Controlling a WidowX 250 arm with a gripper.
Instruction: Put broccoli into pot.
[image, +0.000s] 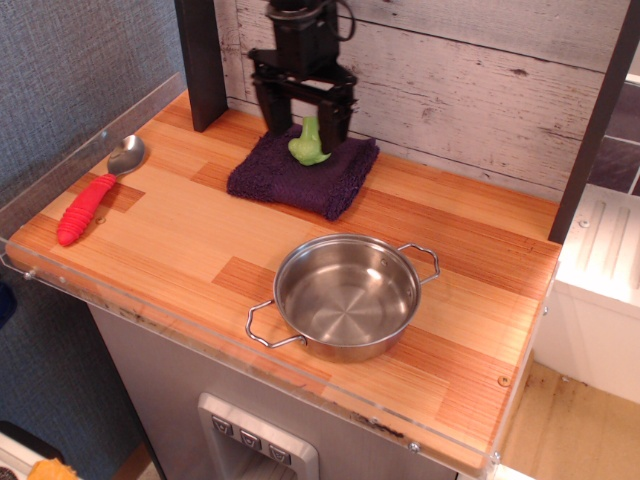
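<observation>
Claw (303, 128) status first: your black claw hangs at the far side of the surface (200, 250), spread wide and gripping nothing, one finger on each side of the broccoli.

Working from near to far:

- The pot (345, 297) stands nearest the front edge, upright and with nothing in it, its wire handles pointing front-left and back-right.
- A red-handled spoon (95, 193) lies at the left edge, well apart from the work.
- The purple cloth (300, 180) lies toward the back wall with the broccoli (310, 146) on it, head down and stalk up.

Assessment: the grasp is not yet made and the broccoli is well apart from the pot.

Risks you should note:

- The stalk is thin; closing high on it may let the piece pivot or slip out.
- Going too low could snag the cloth and drag it along.
- The lumpy head rests on soft fabric, so an uneven first contact may tip it sideways.
</observation>
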